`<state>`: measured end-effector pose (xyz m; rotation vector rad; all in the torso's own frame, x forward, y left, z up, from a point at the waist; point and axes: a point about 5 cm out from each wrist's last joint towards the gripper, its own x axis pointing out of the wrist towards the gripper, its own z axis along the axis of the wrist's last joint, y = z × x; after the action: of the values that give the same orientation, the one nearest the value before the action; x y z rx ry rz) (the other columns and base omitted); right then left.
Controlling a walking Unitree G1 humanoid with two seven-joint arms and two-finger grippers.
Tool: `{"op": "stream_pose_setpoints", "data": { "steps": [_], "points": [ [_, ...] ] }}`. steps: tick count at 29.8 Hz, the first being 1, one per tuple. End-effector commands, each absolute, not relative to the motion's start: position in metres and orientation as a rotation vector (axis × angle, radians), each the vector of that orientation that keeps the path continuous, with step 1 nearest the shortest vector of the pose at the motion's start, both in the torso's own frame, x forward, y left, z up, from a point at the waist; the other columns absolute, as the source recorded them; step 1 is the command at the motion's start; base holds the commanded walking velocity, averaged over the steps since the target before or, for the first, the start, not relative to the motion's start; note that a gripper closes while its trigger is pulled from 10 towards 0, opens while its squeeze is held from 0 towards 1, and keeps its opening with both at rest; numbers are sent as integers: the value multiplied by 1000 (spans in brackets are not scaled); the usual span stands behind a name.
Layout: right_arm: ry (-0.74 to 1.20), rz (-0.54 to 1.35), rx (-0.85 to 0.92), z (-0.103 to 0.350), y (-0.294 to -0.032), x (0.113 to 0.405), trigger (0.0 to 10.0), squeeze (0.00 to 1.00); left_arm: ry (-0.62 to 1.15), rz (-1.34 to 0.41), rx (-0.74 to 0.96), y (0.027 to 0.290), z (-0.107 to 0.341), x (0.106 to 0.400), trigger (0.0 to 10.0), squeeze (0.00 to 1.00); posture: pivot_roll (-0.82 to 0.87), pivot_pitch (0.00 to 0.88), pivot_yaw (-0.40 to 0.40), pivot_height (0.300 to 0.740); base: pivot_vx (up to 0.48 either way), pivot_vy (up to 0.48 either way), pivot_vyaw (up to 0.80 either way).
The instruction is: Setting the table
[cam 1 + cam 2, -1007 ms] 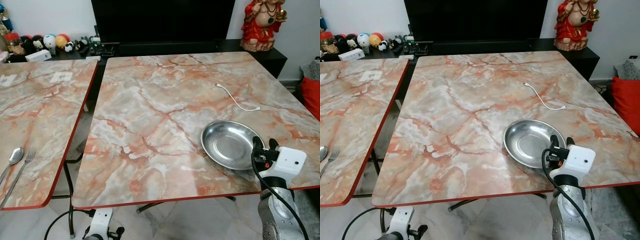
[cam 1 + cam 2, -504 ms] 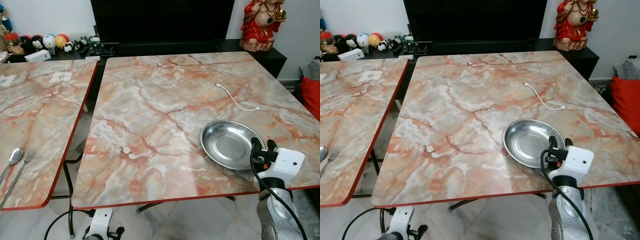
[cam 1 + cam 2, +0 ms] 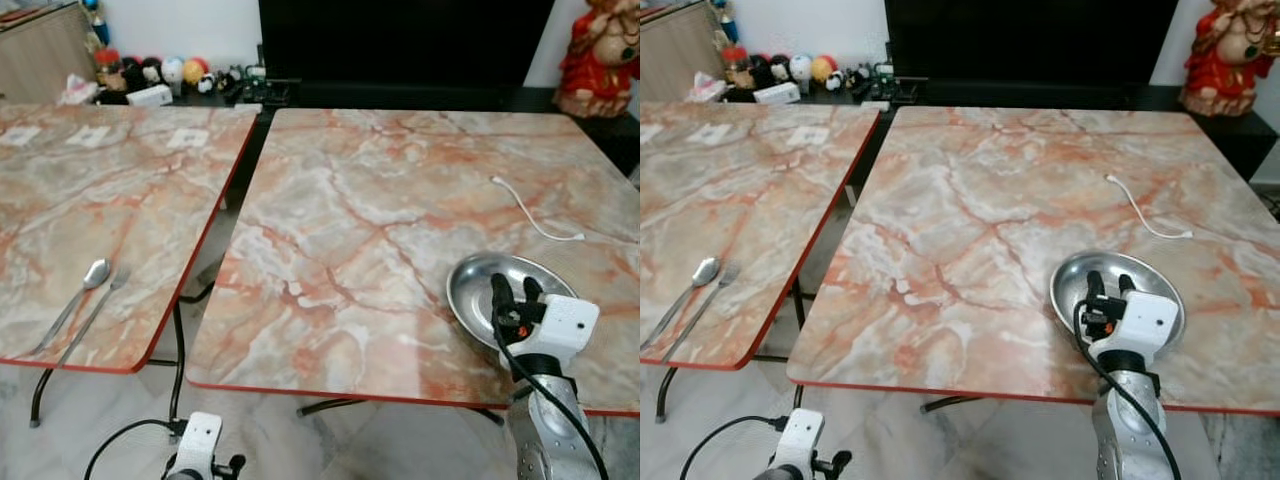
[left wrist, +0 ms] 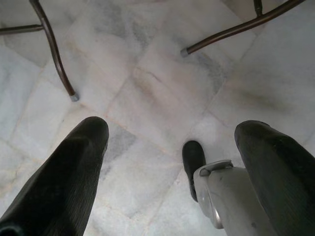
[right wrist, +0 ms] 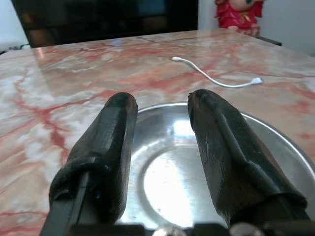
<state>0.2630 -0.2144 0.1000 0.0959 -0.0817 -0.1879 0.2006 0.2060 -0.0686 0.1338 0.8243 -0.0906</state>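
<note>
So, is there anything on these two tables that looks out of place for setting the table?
Yes. A loose white charging cable lies on the right marble table, just beyond the round steel plate. The metal spoon and fork sit apart on the left marble table, away from the plate.

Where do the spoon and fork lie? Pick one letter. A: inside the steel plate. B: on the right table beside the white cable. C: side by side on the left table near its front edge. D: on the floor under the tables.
C: the spoon and fork lie side by side on the left table, apart from the steel plate on the right table.
</note>
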Motion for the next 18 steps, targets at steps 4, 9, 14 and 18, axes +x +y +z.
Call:
{"op": "stream_pose_setpoints", "data": {
  "steps": [4, 9, 14, 18],
  "points": [
    [-77, -189, 111, 99, -215, 263, 10000, 0, 844, -77, 131, 208, -70, 198, 10000, 0, 13, 0, -7, 740, 0, 437, 0],
    [-77, -188, 118, 99, -214, 263, 10000, 0, 846, -78, 136, 208, -70, 198, 10000, 0, 14, 0, -6, 740, 0, 414, 0],
    [-77, -172, 127, 98, -210, 264, 10000, 0, 846, -75, 137, 209, -70, 198, 10000, 0, 19, 0, -3, 740, 0, 369, 0],
    [-74, -169, 128, 97, -209, 264, 10000, 0, 847, -73, 138, 210, -70, 198, 10000, 0, 22, 0, -3, 740, 0, 367, 0]
  ]
}}
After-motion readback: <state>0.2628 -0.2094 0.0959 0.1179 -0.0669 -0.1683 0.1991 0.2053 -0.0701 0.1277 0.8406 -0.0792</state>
